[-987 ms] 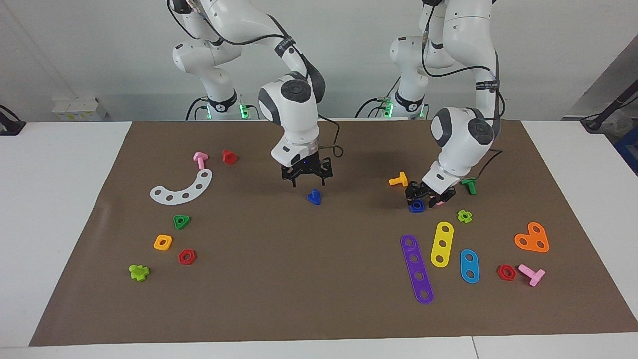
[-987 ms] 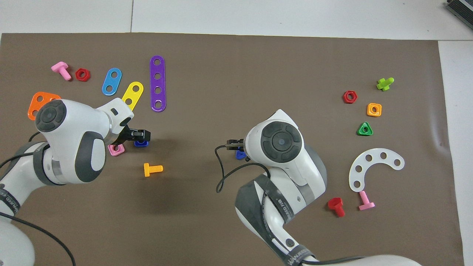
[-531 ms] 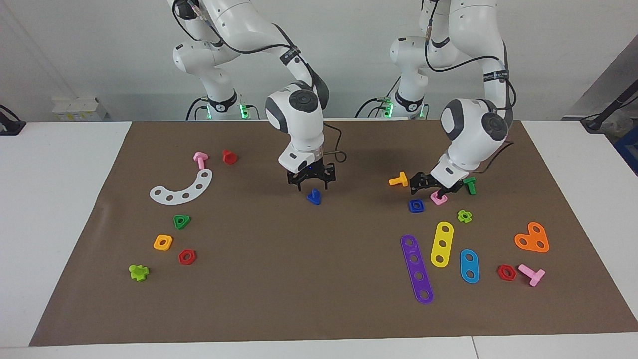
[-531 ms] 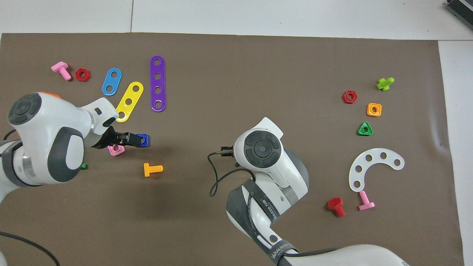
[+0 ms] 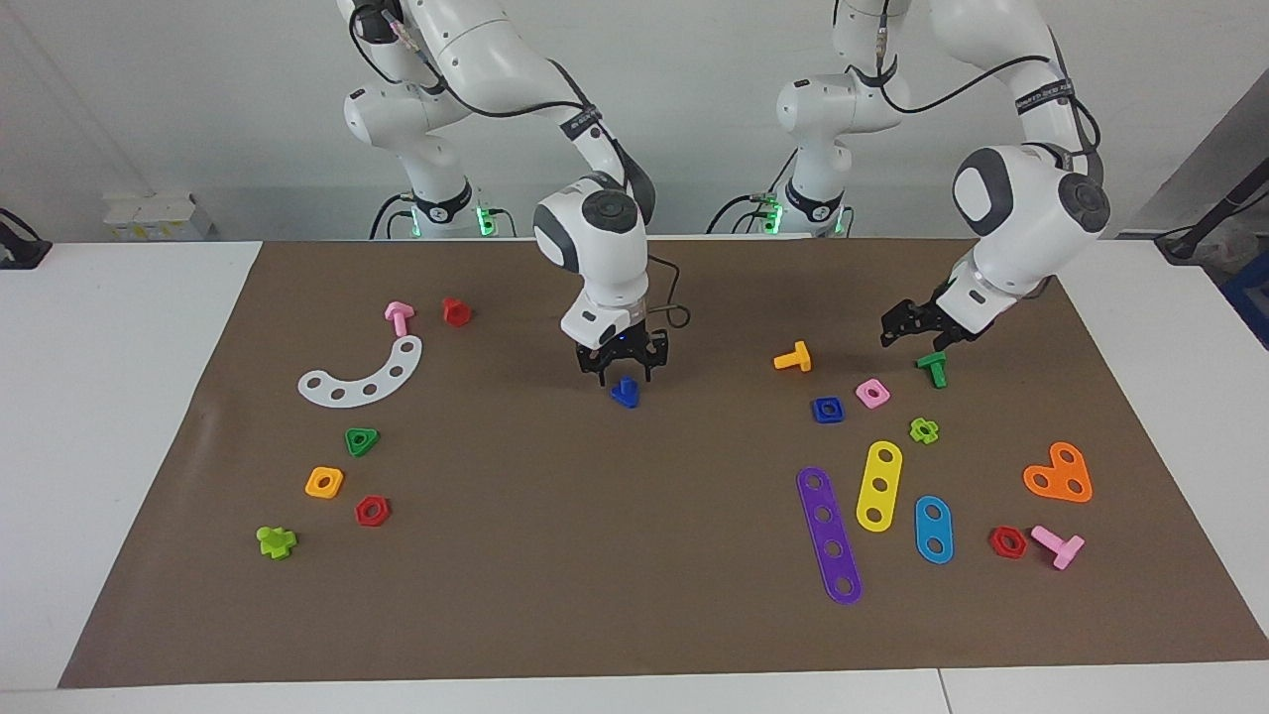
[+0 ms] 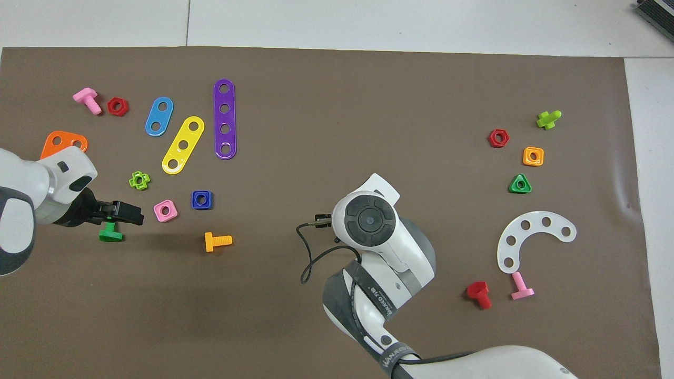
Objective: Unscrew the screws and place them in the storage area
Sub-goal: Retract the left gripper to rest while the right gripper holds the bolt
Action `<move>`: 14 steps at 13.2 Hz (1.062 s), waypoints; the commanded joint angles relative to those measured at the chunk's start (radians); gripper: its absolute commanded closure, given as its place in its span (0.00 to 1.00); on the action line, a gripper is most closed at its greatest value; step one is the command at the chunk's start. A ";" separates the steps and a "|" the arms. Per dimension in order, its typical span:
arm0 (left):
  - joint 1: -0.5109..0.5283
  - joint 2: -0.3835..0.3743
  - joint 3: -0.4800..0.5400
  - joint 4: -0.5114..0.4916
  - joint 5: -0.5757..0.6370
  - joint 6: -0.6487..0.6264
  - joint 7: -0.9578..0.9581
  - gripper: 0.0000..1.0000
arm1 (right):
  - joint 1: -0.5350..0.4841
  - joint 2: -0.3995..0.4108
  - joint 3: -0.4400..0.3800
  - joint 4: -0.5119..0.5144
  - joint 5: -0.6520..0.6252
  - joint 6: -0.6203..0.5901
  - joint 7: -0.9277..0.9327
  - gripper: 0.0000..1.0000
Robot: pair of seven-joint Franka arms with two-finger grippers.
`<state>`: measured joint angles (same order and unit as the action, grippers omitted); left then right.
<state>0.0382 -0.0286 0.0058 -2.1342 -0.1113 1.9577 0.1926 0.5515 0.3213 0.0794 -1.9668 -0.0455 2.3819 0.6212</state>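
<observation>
The dark-blue bolt [image 5: 625, 393] lies mid-mat; in the overhead view the right arm's wrist hides it. My right gripper [image 5: 623, 371] hangs open just above it, fingers either side, and is not holding it. The blue square nut [image 5: 828, 409] lies flat on the mat beside a pink square nut [image 5: 872, 393], and also shows in the overhead view [image 6: 201, 199]. My left gripper [image 5: 912, 331] is open and empty, raised over the green bolt [image 5: 933, 369], away from the blue nut. It shows in the overhead view too [image 6: 129, 212].
An orange bolt [image 5: 793, 357], a lime cross nut [image 5: 924, 429], purple [image 5: 829, 535], yellow [image 5: 878, 485] and blue [image 5: 933, 529] strips and an orange plate [image 5: 1058, 474] lie toward the left arm's end. A white curved strip [image 5: 362, 375] and several nuts lie toward the right arm's end.
My left gripper let go of the blue nut, rose and drew back toward the left arm's end of the table. My right gripper stayed over the blue bolt and came a little lower.
</observation>
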 commanded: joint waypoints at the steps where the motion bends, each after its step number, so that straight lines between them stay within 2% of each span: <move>1: 0.023 -0.114 -0.007 -0.012 0.055 -0.057 -0.015 0.00 | -0.001 -0.007 -0.001 -0.020 -0.022 0.040 0.023 0.37; 4: 0.031 -0.177 -0.007 0.055 0.058 -0.135 -0.021 0.00 | -0.001 -0.007 -0.001 -0.020 -0.022 0.045 0.023 0.42; 8: 0.019 -0.169 -0.017 0.256 0.065 -0.295 -0.031 0.00 | -0.002 -0.007 -0.001 -0.020 -0.022 0.043 0.023 0.57; 9: 0.011 -0.169 -0.023 0.276 0.088 -0.304 -0.047 0.00 | -0.002 -0.007 -0.001 -0.020 -0.022 0.045 0.023 0.65; 10: 0.011 -0.168 -0.039 0.296 0.110 -0.312 -0.050 0.00 | -0.010 -0.008 -0.001 -0.020 -0.022 0.043 0.022 0.78; 11: 0.011 -0.162 -0.050 0.322 0.133 -0.324 -0.050 0.00 | -0.015 -0.013 -0.001 -0.020 -0.022 0.039 0.015 0.95; 12: 0.011 -0.151 -0.053 0.368 0.156 -0.345 -0.048 0.00 | -0.019 -0.016 -0.001 -0.020 -0.022 0.034 0.012 1.00; 14: 0.009 -0.111 -0.055 0.447 0.153 -0.388 -0.048 0.00 | -0.044 -0.036 -0.001 -0.021 -0.020 0.027 0.006 1.00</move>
<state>0.0579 -0.1958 -0.0511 -1.7850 0.0117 1.6303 0.1578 0.5378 0.3197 0.0712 -1.9670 -0.0461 2.3977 0.6212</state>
